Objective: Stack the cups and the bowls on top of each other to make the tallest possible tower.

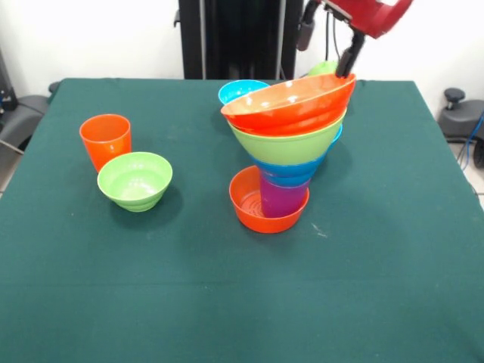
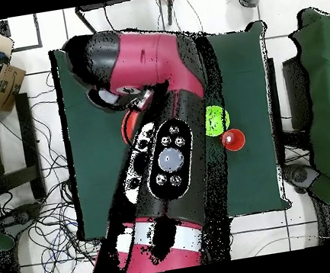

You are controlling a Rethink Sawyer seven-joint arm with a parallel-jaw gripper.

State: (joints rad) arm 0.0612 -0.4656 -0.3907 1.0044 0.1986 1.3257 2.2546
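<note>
Nearest cam we log small glossy orange plastic bowl [image 1: 266, 203], base of funnel-shaped multicoloured tower [image 1: 291, 132], top tilted. Lime green plastic bowl [image 1: 135, 180] touches orange plastic tumbler [image 1: 105, 141]. Gripper [image 1: 348, 62] at top rim; jaw state: can't tell.

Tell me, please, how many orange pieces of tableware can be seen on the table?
3: an orange cup at the left, a small orange bowl under the tower's base, and a large orange bowl topping the tower. Others may be hidden inside it.

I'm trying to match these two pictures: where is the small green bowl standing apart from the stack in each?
Front view: the green bowl sits left of centre.
Overhead view: it shows just right of the arm, near mid-height.
Shared landmark: the orange cup right beside it.
</note>
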